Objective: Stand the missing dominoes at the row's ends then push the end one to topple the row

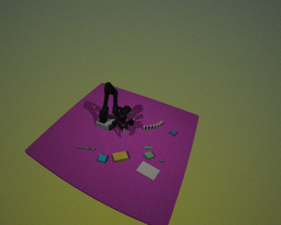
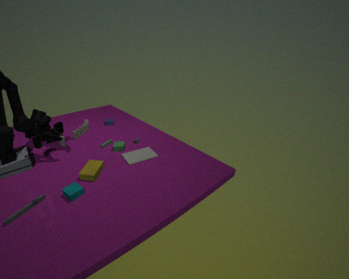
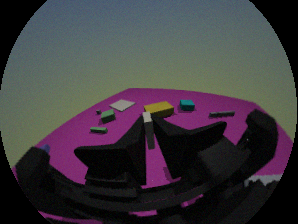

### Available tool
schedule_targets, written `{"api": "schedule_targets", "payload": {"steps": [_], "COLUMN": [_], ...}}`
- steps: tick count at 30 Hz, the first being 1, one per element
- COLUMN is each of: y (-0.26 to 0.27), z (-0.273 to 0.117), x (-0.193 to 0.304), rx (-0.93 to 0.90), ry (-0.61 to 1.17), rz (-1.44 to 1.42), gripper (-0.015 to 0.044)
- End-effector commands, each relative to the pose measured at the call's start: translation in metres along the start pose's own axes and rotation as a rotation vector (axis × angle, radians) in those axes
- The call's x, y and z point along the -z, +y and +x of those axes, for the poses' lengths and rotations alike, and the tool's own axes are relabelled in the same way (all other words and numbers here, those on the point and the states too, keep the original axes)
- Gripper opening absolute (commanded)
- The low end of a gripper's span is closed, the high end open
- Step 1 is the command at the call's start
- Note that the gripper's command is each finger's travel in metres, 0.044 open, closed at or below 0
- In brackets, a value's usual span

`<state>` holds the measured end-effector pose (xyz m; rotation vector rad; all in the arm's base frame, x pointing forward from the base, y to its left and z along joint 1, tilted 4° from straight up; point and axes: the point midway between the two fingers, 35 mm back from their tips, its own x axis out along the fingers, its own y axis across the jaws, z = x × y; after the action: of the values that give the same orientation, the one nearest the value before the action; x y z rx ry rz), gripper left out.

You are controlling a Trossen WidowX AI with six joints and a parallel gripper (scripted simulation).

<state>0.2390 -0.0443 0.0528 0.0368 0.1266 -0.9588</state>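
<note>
A curved row of several pale dominoes [image 1: 152,126] [image 2: 81,130] stands on the magenta table, right of the arm in the top and exterior views. My gripper [image 1: 124,129] [image 2: 62,138] [image 3: 147,117] is shut on a pale domino [image 1: 124,131] [image 2: 63,142] [image 3: 149,131], which looks roughly upright at the fingertips. It is left of the near end of the row in the top and exterior views, apart from it. Whether its foot touches the table is too small to tell. Another small pale piece [image 1: 134,119] shows just right of the gripper in the top view; its pose is unclear.
A brown block [image 1: 132,112] is behind the gripper. A blue block [image 1: 173,132] [image 2: 109,122] lies beyond the row. Green pieces, a white plate [image 1: 148,171] [image 2: 140,156], a yellow block [image 1: 120,156] [image 2: 92,170], a teal block [image 1: 102,158] [image 2: 73,191] and a grey bar [image 1: 85,148] [image 2: 24,210] lie toward the front.
</note>
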Motion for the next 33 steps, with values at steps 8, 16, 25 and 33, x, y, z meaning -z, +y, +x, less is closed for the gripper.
{"api": "schedule_targets", "payload": {"steps": [8, 16, 25, 33], "y": [0.000, -0.002, -0.005, -0.010], "z": [0.004, 0.006, 0.008, 0.010], "x": [0.017, 0.030, 0.043, 0.055], "rx": [-0.002, -0.002, -0.003, -0.003], "ry": [0.010, 0.015, 0.021, 0.026], "rz": [-0.001, 0.002, 0.005, 0.008], "gripper": [0.0030, 0.0030, 0.0030, 0.0030]}}
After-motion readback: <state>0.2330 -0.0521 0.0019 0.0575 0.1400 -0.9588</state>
